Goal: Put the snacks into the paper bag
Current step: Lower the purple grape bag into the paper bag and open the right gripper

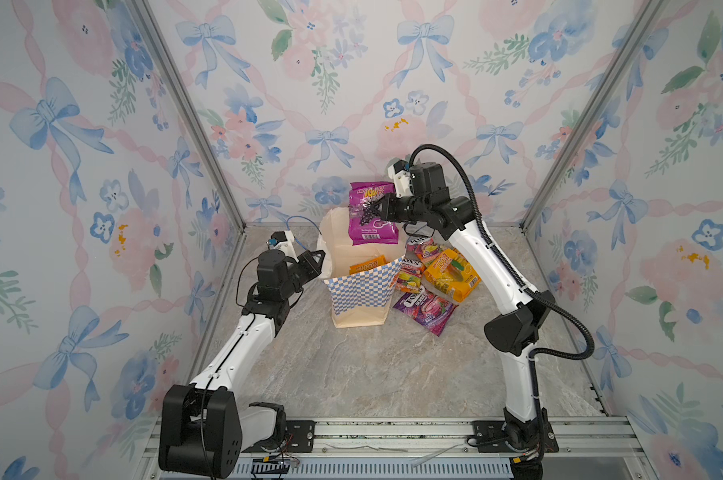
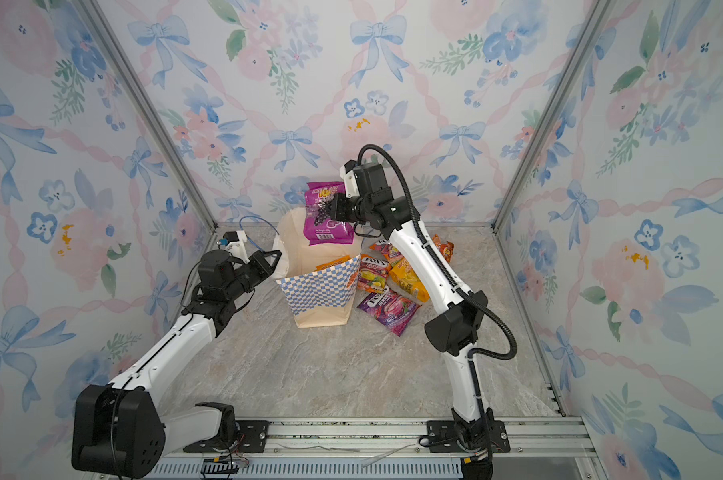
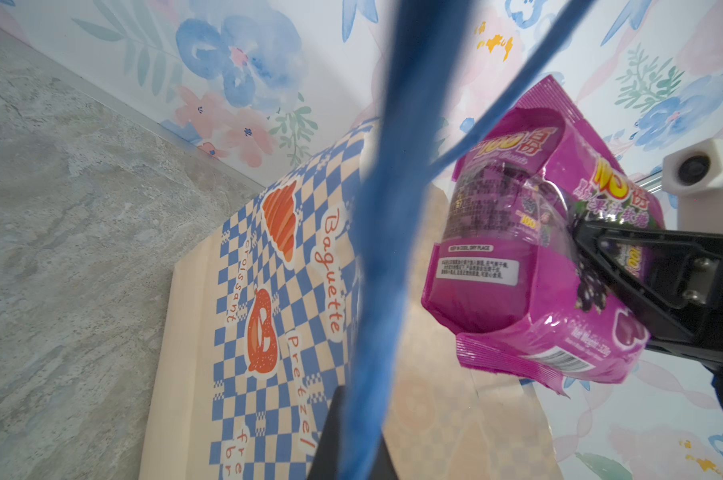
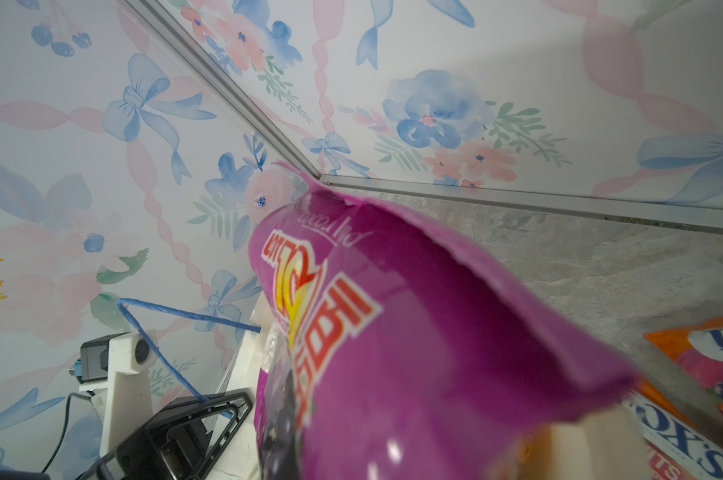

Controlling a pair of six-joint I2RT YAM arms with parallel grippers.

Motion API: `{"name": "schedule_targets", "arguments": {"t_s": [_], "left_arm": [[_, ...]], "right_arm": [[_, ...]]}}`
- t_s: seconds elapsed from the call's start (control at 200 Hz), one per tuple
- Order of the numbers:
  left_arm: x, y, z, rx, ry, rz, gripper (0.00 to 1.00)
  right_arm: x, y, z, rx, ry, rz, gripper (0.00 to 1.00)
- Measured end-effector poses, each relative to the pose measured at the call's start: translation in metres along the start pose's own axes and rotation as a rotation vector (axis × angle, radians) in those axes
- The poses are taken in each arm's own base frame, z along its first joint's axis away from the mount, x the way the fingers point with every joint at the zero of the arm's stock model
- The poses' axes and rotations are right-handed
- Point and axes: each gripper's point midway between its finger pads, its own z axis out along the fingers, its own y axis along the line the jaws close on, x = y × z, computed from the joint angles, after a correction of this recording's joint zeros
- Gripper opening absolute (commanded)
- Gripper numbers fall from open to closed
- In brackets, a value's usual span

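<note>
Top views both show the bag [image 1: 362, 291] standing upright toward the back of the bench [image 1: 372, 374], with its mouth open and its checkered band facing the camera. The right gripper [image 1: 377, 208] is clamped on the side edge of the grape pack [image 1: 366, 226], about halfway up. The pack hangs upright with its barcode end down, over the bag's mouth. Its lower end overlaps the rear rim in these views, so I cannot tell whether it has dipped inside.

The left gripper [image 1: 319, 258] sits at the bag's left rim, closed on the blue handle [image 3: 393, 208]. In the left wrist view the cord runs up from between the fingers and across the frame, with the checkered side of the bag behind it. The right wrist view shows the same cord leading into the left gripper's fingers.

An orange pack [image 1: 366, 266] lies inside the bag against the front wall. The other snacks are piled on the bench just right of the bag:
- A fruit pack [image 1: 409, 276] touches the bag's side.
- A yellow pack [image 1: 451, 274] lies beside the fruit pack.
- A purple pack [image 1: 424, 309] is nearest the front.
- A chip bag [image 2: 443, 249] is behind them, partly hidden by the right arm.
</note>
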Motion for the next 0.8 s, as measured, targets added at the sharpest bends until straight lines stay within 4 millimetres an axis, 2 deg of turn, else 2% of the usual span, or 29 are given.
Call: {"name": "schedule_targets", "arguments": {"t_s": [0.27,0.6,0.69,0.8], "left_arm": [[-0.001,0.0,0.002,0.001,0.001,-0.01,0.0],[-0.001,-0.001,0.002,0.005,-0.001,-0.021,0.0],[-0.001,-0.001,0.002,0.005,-0.001,-0.021,0.0],[-0.001,-0.001,0.002,0.005,-0.003,-0.024,0.0]], "right_arm": [[0.022,0.011,0.014,-0.025,0.057,-0.024,0.0],[0.095,0.003,0.039,0.017,0.244,-0.027,0.0],[0.108,-0.001,0.041,0.028,0.277,-0.016,0.0],[0.115,-0.002,0.037,0.04,0.297,0.0,0.0]]}}
